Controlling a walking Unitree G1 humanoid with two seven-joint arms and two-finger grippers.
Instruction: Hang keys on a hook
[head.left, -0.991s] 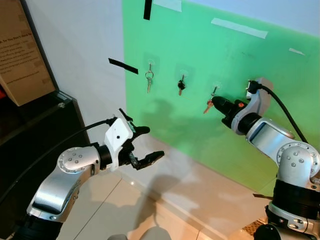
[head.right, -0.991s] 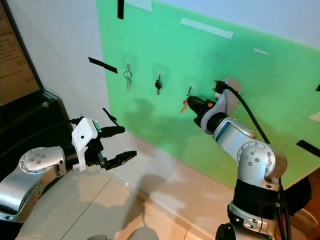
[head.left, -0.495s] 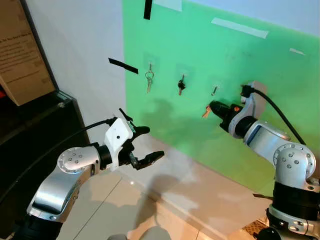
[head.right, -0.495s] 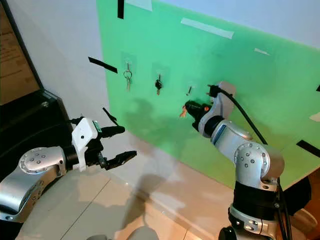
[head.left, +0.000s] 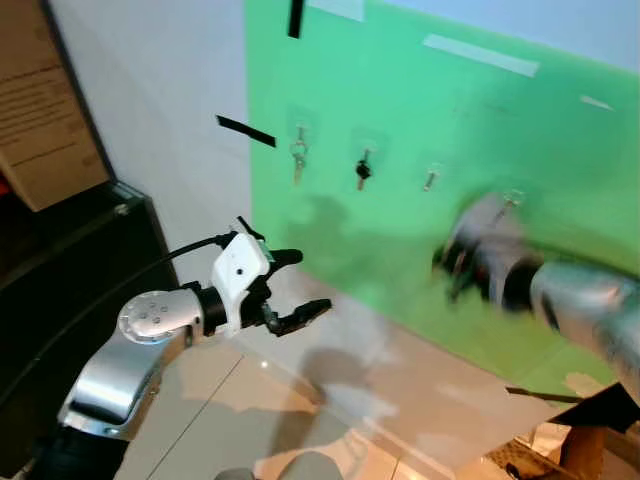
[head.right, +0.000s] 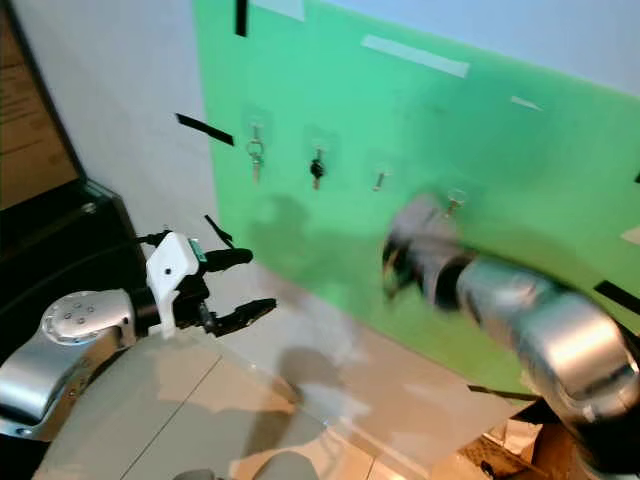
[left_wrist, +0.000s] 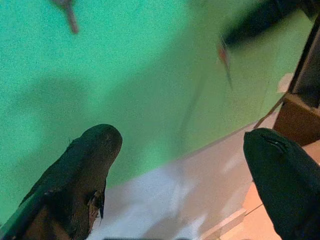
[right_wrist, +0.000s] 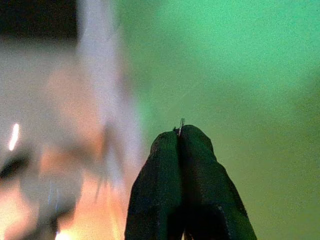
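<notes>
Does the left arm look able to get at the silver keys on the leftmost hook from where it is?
Probably yes: the left pincer is open, holds nothing, and hangs below the silver keys with only bare wall between.

The green board (head.left: 400, 120) looked matt and faintly grainy, like painted card or foam sheet, with strips of pale tape (head.left: 480, 55) and glossy black tape (head.left: 245, 131) stuck flat on it. On its small clear plastic hooks hung a bright metal key bunch (head.left: 298, 158) and a key with a dark plastic head (head.left: 362, 170). The left hand (head.left: 290, 290) had matt black rubbery fingers (left_wrist: 75, 175) below a smooth white plastic housing (head.left: 238, 268), on a brushed silver metal arm. The right hand (right_wrist: 182, 131) pressed its matt black fingertips together on a thin sliver of metal. Beneath the left hand, the floor tiles (head.left: 200, 400) were polished and reflective.
</notes>
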